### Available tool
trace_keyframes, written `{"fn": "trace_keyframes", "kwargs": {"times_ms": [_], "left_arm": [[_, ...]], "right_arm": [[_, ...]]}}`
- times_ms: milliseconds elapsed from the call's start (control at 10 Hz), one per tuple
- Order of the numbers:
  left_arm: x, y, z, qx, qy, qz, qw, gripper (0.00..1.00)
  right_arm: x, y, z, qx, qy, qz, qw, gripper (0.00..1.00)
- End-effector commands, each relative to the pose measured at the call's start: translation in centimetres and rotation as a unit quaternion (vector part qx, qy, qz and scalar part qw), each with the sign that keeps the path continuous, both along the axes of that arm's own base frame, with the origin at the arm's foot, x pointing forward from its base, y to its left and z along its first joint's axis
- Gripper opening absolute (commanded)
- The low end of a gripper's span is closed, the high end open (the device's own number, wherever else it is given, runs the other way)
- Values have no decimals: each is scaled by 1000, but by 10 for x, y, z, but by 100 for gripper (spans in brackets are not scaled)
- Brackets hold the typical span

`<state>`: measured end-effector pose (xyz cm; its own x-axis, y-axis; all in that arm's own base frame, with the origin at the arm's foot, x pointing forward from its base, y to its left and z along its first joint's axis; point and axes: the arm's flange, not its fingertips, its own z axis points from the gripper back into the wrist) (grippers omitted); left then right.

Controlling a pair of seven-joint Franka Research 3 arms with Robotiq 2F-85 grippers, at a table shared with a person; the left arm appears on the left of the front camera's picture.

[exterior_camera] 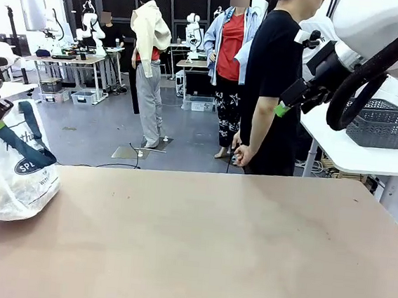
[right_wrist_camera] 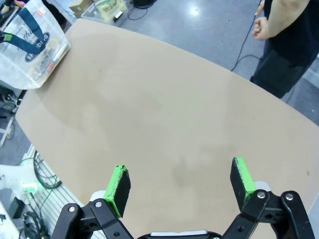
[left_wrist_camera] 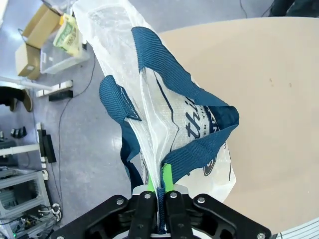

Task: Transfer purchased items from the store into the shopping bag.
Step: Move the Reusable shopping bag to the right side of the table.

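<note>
Bag (exterior_camera: pixel 10 173) first: the translucent white shopping bag slumps at the left edge of the tabletop (exterior_camera: pixel 232 244), its navy strap handles and round logo facing the front camera. My left tool (left_wrist_camera: pixel 160 180) is pinched tight on it; in my left wrist view the green pads (left_wrist_camera: pixel 168 175) sit nearly together with a navy strap and a fold of the plastic caught between them, and the bag hangs away from the fingers, partly over the table's edge with the floor showing beyond. Navy script lettering runs across its side.

My right tool (right_wrist_camera: pixel 180 184) is spread wide and holds nothing, hanging high above the bare tan surface; its green pads (right_wrist_camera: pixel 118 183) stand well apart. From that wrist camera the bag (right_wrist_camera: pixel 31 47) lies far off at the table's far corner, with small goods inside that I cannot make out through the plastic.

A person in a black shirt (exterior_camera: pixel 272 85) stands at the far side, one hand (exterior_camera: pixel 243 155) down by the hip. A dark grey perforated basket (exterior_camera: pixel 388 128) rests on a white table behind my right arm.
</note>
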<state>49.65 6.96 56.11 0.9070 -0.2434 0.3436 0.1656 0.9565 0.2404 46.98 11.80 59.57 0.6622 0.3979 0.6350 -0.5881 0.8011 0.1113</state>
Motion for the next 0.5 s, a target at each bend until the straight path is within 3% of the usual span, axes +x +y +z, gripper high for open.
{"fn": "trace_keyframes", "kwargs": {"times_ms": [0,400], "left_arm": [[8,-7,1,27,-54,-18,998,0],[14,-14,-13,24,-53,-40,998,0]], "right_arm": [[-2,0,-2,-8,3,-2,1000,100],[-2,0,-2,-8,3,-2,1000,100]]}}
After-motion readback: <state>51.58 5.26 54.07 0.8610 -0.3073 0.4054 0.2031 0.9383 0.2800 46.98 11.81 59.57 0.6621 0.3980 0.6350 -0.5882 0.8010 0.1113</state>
